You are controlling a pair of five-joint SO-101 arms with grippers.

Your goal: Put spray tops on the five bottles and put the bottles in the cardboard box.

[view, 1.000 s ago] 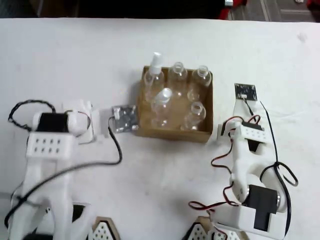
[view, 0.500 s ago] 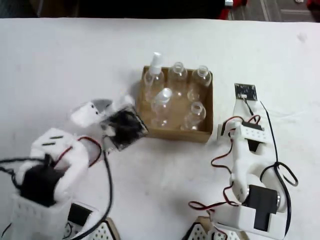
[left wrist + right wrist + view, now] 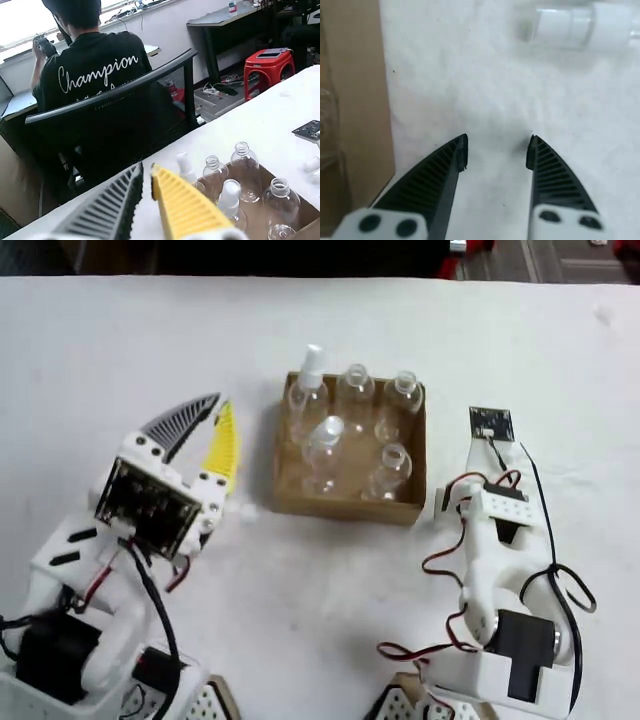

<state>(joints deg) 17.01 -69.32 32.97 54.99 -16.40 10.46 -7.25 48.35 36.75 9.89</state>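
The cardboard box (image 3: 345,508) stands mid-table with all the bottles upright inside. Two of them wear white spray tops (image 3: 313,360) (image 3: 328,428); the other three (image 3: 354,388) (image 3: 403,392) (image 3: 393,462) have bare necks. My left gripper (image 3: 212,412), one finger grey and one yellow, is raised left of the box and is shut on nothing. In its wrist view the left gripper (image 3: 146,175) points over the bottles (image 3: 231,192). My right gripper (image 3: 497,146) is open just above the table beside the box wall (image 3: 350,100). A loose spray top (image 3: 575,25) lies beyond its tips.
The right arm (image 3: 490,515) stands close to the box's right wall. A small circuit board (image 3: 490,423) is mounted on the arm's wrist. A person sits on a black chair (image 3: 115,100) beyond the table's far edge.
The left arm has risen from table level at the box's left wall, and its gripper now tilts up and away from the box. The right arm has kept still.
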